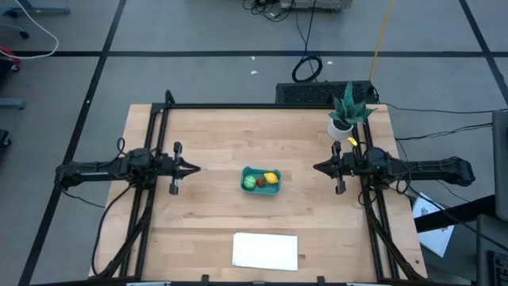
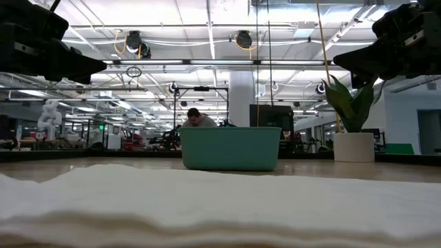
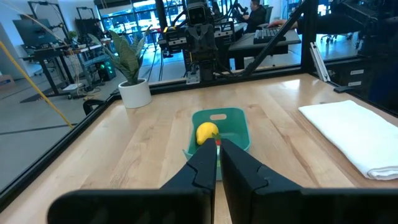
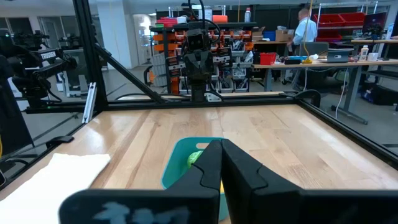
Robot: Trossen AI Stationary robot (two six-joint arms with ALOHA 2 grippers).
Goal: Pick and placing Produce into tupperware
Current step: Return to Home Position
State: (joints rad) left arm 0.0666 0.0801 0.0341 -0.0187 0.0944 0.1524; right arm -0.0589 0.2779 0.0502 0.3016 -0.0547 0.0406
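Observation:
The teal tupperware stands in the middle of the table. The produce lies inside it: a green ball, a dark red fruit and a yellow lemon. My left gripper hovers level to the tub's left, shut and empty, pointing at it. My right gripper hovers level to the tub's right, also shut and empty. The left wrist view shows the tupperware with the lemon beyond my left gripper. The right wrist view shows the tupperware and the green ball.
A flat white sheet lies near the table's near edge and fills the foreground of the low view. A potted plant stands at the far right corner. Black frame rails run along the table's edges. A person shows in the room beyond.

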